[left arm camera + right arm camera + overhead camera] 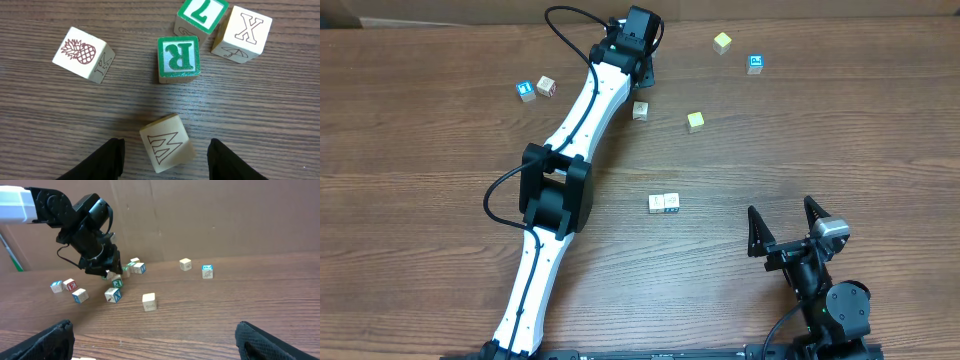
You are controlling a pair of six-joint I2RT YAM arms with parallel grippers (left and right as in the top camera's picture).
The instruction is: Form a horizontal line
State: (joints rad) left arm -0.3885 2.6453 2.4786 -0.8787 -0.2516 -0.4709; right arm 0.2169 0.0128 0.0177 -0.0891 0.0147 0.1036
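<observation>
Near right: the right gripper sits by the table edge, jaws spread wide with nothing between them, well apart from every cube.

Mid-table: the line is two cubes long. They touch edge to edge and run left to right, lying left of the right gripper and a little farther out. Neither gripper is touching it.

Farther out, right of centre: a lone cube, yellowish. To its left, apart from it, a pale cube lies just near of the left arm's fingers.

The left arm runs from the near left corner diagonally to far centre. In the wrist view the left gripper stands about half spread. One finger is on each side of the M cube, and bare wood shows in both gaps, so it grips nothing. The M cube sits askew to the fingers. We take it to be the pale cube seen overhead, though the views do not match well enough to be sure.

Past the M cube in the wrist view:
- R cube, green-framed
- 7 cube, just beside the R cube
- X cube, close against the 7 cube
- pineapple cube, off to the other side, apart from the rest

Far left: a blue-faced cube and a red-print cube, just beside each other.

Far right: a yellow cube and a blue-framed cube, near each other but apart.
</observation>
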